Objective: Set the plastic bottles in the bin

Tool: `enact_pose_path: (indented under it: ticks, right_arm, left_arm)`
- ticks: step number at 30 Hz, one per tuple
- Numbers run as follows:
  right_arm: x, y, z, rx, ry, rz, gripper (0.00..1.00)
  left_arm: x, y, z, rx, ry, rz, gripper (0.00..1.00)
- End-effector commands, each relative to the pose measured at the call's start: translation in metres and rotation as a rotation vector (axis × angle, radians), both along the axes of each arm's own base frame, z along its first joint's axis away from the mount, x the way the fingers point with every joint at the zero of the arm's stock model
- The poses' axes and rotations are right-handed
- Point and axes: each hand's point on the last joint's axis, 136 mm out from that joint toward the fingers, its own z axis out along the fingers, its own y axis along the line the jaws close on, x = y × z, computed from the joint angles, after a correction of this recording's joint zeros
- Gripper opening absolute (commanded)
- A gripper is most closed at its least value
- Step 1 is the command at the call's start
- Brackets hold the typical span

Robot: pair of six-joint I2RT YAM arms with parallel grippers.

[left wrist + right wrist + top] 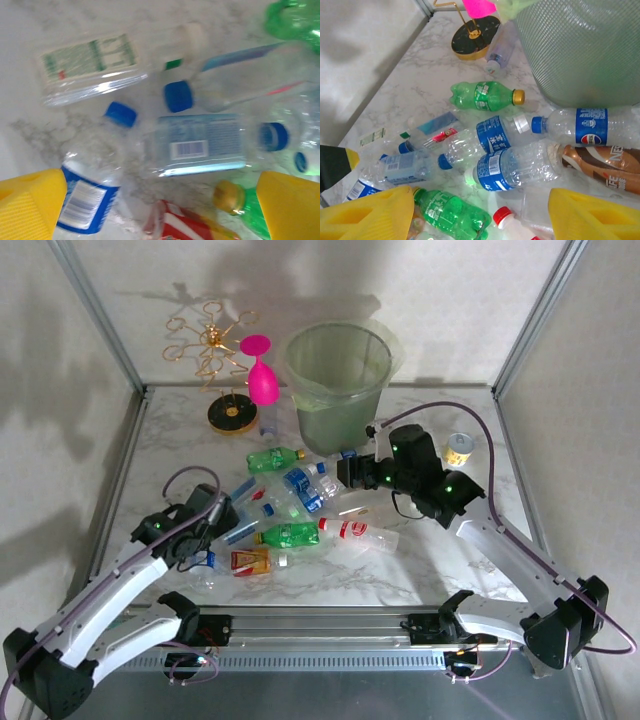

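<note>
Lying in a loose heap on the marble table (430, 570), the plastic bottles (292, 534) spread between the 2 arms, with the heap's far edge just in front of the bin (335, 418), which stands at the far middle of the table. The left gripper (218, 518) hangs over the heap's left edge. Its yellow fingers (30, 207) are spread wide, and a blue-labelled clear bottle (200, 145) lies under the gap with nothing pinched. The right gripper (348, 475) hangs over the heap's far right side, near the bin's base. Its 2 fingers (592, 215) stand apart, with a green bottle (447, 210) and a red-capped bottle (512, 226) lying under the gap. Neither looks gripped, though whether a finger touches one cannot be told.
</note>
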Motion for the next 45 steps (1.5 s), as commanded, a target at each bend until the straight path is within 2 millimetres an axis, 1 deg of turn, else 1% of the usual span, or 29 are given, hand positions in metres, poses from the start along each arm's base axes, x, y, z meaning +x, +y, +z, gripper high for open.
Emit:
enact_pose_path:
  ticks: [1,2,5,7,11,13,16,18,21,24,26,31,35,38,43,45]
  right_arm:
    - [-0.005,0.006,0.010,0.052,-0.018,0.023,0.71]
    - [-0.005,0.007,0.011,0.054,-0.017,0.026,0.72]
    - [-0.005,0.008,0.010,0.059,-0.019,0.029,0.72]
    - [-0.004,0.009,0.009,0.059,-0.018,0.030,0.72]
    - [-0.005,0.010,0.006,0.065,-0.011,0.035,0.72]
    - [-0.005,0.011,0.006,0.073,-0.010,0.036,0.72]
    - [-0.006,0.010,0.006,0.079,-0.013,0.030,0.73]
    - [-0.006,0.009,0.007,0.083,-0.013,0.027,0.73]
    - [-0.006,0.010,0.011,0.093,-0.022,0.028,0.73]
    - [-0.006,0.010,0.008,0.090,-0.019,0.029,0.73]
    - [-0.004,0.011,0.005,0.085,-0.012,0.029,0.74]
    - [-0.003,0.014,0.006,0.084,-0.013,0.037,0.74]
    - [-0.004,0.014,0.004,0.088,-0.010,0.041,0.74]
    - [-0.005,0.013,0.001,0.083,-0.007,0.042,0.75]
    - [-0.007,0.012,-0.004,0.080,0.000,0.045,0.75]
    - [-0.008,0.011,-0.003,0.081,-0.003,0.042,0.75]
  left_arm:
    - [-0.026,0.028,-0.021,0.023,0.032,0.163,0.98]
    - [-0.030,0.030,-0.024,0.016,0.027,0.181,0.97]
    - [-0.033,0.039,-0.018,0.002,-0.020,0.256,0.97]
    - [-0.035,0.041,-0.019,-0.004,-0.026,0.278,0.97]
    - [-0.043,0.039,-0.034,-0.019,0.029,0.306,0.97]
    - [-0.046,0.039,-0.038,-0.024,0.042,0.321,0.97]
    - [-0.047,0.038,-0.040,-0.042,0.044,0.336,0.89]
    - [-0.048,0.033,-0.048,-0.072,0.053,0.328,0.82]
    - [-0.047,0.030,-0.056,-0.067,0.078,0.313,0.80]
    - [-0.047,0.025,-0.065,-0.040,0.120,0.279,0.80]
    - [-0.051,0.021,-0.074,-0.014,0.152,0.259,0.81]
    - [-0.052,0.018,-0.084,0.044,0.187,0.225,0.82]
    - [-0.052,0.016,-0.091,0.032,0.182,0.216,0.82]
    - [-0.047,0.006,-0.100,-0.002,0.180,0.171,0.82]
    - [-0.044,0.004,-0.110,0.018,0.206,0.145,0.82]
    - [-0.044,0.001,-0.114,-0.008,0.211,0.144,0.81]
